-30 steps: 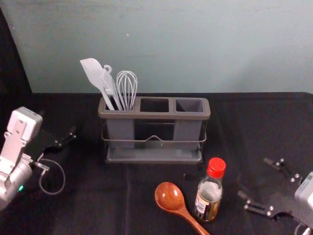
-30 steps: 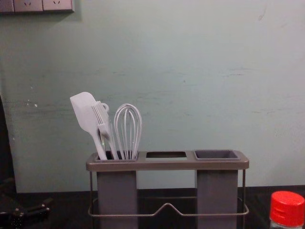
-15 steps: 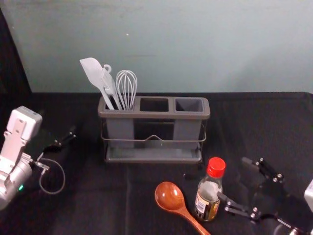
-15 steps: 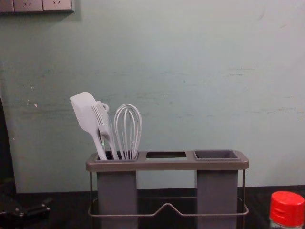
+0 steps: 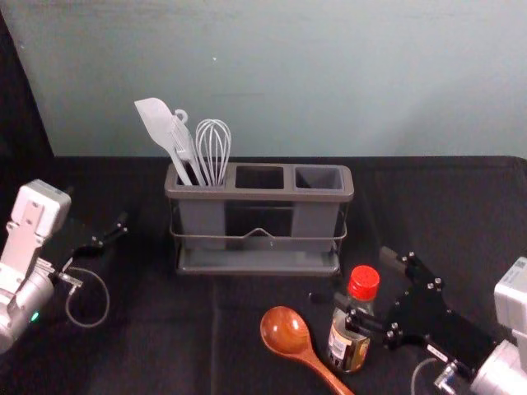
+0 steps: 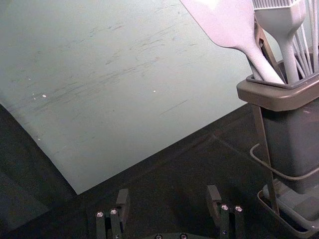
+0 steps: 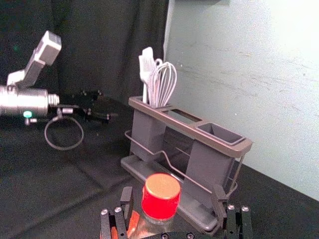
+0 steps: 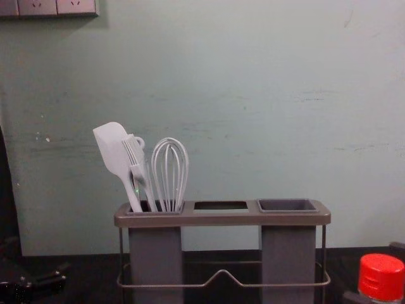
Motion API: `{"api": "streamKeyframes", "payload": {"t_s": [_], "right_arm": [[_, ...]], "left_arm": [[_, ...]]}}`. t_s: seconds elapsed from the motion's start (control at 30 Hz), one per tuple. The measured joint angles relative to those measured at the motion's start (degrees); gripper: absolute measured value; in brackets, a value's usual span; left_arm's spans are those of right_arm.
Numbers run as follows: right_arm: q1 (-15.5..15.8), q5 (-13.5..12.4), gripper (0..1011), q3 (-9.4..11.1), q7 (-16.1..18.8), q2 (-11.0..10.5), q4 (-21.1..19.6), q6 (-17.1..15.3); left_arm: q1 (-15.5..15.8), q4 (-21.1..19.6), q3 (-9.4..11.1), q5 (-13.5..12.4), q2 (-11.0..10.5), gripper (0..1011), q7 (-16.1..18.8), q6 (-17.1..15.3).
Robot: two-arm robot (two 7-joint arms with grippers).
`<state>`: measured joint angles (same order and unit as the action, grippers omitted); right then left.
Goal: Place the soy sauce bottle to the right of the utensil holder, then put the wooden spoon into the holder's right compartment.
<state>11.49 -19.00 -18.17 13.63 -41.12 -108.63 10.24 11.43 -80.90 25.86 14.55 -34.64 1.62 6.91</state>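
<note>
the soy sauce bottle [image 5: 347, 346] stands on the worktop [image 5: 165, 346], right of the wooden spoon [image 5: 286, 331]; the right hand [image 5: 362, 278] is wide open around it (touching or not, i cannot tell); behind, the utensil holder [image 5: 259, 196]; far left, the open, empty left hand [image 5: 110, 232].

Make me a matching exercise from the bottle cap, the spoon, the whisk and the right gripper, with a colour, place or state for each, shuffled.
1. Bottle cap
2. Wooden spoon
3. Whisk
4. Right gripper

A. In the holder's left compartment
B. Fingers open, at the soy sauce bottle
C. Red
D. Lying on the black cloth

Pairs: 1-C; 2-D; 3-A; 4-B
</note>
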Motion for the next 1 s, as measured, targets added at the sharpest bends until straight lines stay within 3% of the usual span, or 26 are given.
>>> {"api": "streamKeyframes", "payload": {"t_s": [0.2,0.33,0.57,0.87,1.0], "right_arm": [[-0.96,-1.88,1002,-0.32,1.41,3.32,2.0,1.0],[-0.87,-1.88,935,-0.03,1.61,4.63,2.07,1.08],[-0.39,-0.9,760,0.62,1.59,5.28,1.52,0.4],[-0.2,-0.09,456,1.44,3.21,6.19,1.42,-0.45],[0.04,0.14,392,2.05,3.74,6.35,1.19,-0.58]], "left_arm": [[0.0,0.0,0.0,0.0,0.0,1011,0.0,0.0],[0.0,0.0,0.0,0.0,0.0,1012,0.0,0.0],[0.0,0.0,0.0,0.0,0.0,1012,0.0,0.0],[0.0,0.0,0.0,0.0,0.0,1011,0.0,0.0],[0.0,0.0,0.0,0.0,0.0,1011,0.0,0.0]]}}
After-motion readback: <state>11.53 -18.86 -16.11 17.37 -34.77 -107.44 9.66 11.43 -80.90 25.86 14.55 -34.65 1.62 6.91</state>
